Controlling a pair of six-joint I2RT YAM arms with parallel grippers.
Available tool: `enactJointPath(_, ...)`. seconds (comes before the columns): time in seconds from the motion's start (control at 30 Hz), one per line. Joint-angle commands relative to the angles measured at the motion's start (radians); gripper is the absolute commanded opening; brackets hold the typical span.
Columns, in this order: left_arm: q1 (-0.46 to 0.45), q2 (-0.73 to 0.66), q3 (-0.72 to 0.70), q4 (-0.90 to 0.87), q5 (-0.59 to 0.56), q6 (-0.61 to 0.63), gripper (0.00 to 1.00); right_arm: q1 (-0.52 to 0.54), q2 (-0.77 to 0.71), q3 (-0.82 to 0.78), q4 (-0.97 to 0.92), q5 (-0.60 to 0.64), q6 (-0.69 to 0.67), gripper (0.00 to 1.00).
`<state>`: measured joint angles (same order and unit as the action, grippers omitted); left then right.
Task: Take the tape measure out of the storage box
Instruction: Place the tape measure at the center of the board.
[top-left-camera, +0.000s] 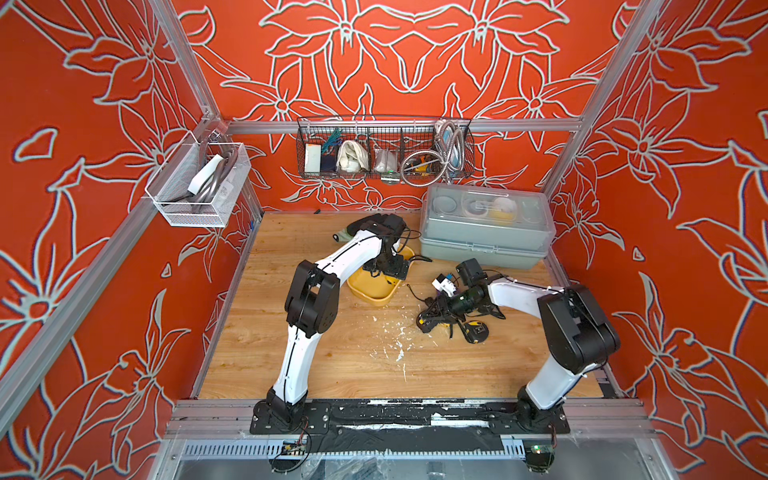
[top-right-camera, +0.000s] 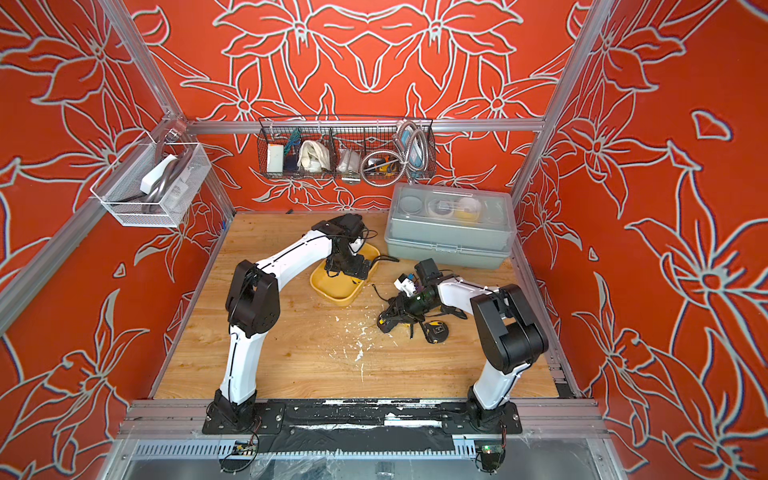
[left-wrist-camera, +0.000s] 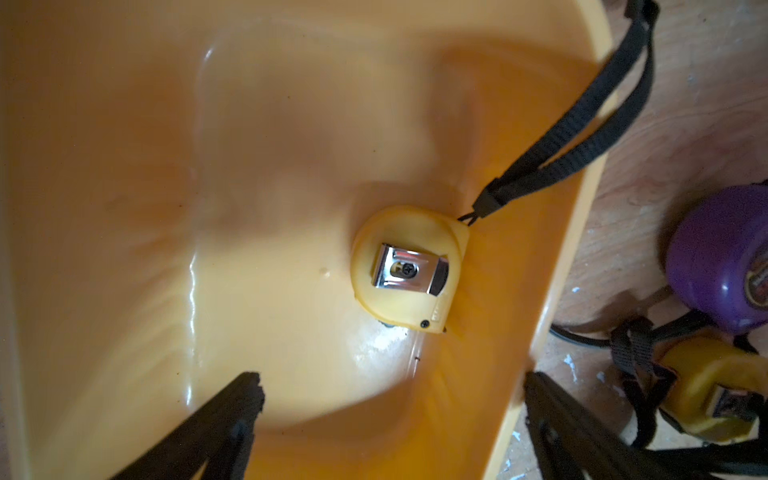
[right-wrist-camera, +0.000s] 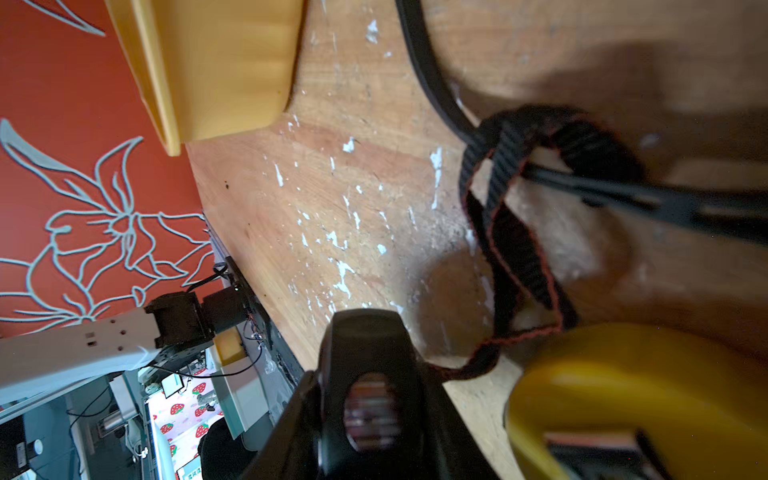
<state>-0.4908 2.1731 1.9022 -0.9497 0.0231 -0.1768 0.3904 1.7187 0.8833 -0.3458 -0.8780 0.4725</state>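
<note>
Right now the left gripper (left-wrist-camera: 392, 380) hangs wide open and empty above the storage box (left-wrist-camera: 124, 208), where the tape measure (left-wrist-camera: 409, 270) lies clip-up by one wall; I cannot tell the right gripper's (top-left-camera: 430, 319) grip.

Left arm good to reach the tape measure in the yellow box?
Likely yes: the open left claw hangs over the storage box, tape measure lies uncovered near its wall, strap trailing over the rim.

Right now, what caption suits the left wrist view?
Left gripper, jaws open, above the yellow tape measure lying in the storage box.
</note>
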Motion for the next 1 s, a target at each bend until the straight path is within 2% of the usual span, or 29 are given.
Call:
enactJointPath(0.0, 0.0, 0.046, 0.014, -0.018, -0.049, -0.032, 1.0, 0.0, 0.027, -0.009, 0.056, 0.036, -0.016, 0.26)
enactJointPath(0.07, 0.007, 0.044, 0.009, -0.024, -0.073, -0.068, 1.0, -0.001, 0.04, -0.005, 0.061, 0.024, -0.018, 0.26)
enactJointPath(0.27, 0.037, -0.093, -0.081, 0.066, 0.003, -0.127, 1.0, 0.005, 0.035, -0.016, 0.06, 0.036, -0.032, 0.27)
enactJointPath(0.37, 0.05, -0.126, -0.072, 0.075, 0.022, -0.15, 1.0, 0.005, 0.038, -0.02, 0.043, 0.055, -0.053, 0.29)
enactJointPath(0.5, 0.063, -0.102, -0.012, 0.043, 0.013, -0.183, 1.0, 0.007, 0.045, -0.013, 0.024, 0.075, -0.071, 0.37)
enactJointPath(0.67, 0.064, 0.01, 0.107, -0.054, 0.013, -0.207, 1.0, 0.008, 0.029, -0.007, 0.019, 0.098, -0.084, 0.66)
enactJointPath(0.8, 0.064, 0.119, 0.212, -0.15, 0.008, -0.24, 1.0, 0.008, 0.01, 0.019, -0.014, 0.101, -0.113, 0.79)
enactJointPath(0.9, 0.063, 0.143, 0.212, -0.161, 0.009, -0.265, 1.0, 0.008, -0.006, 0.043, -0.043, 0.11, -0.131, 0.89)
enactJointPath(0.97, 0.058, 0.145, 0.196, -0.162, 0.007, -0.281, 1.0, 0.006, -0.025, 0.054, -0.053, 0.113, -0.137, 1.0)
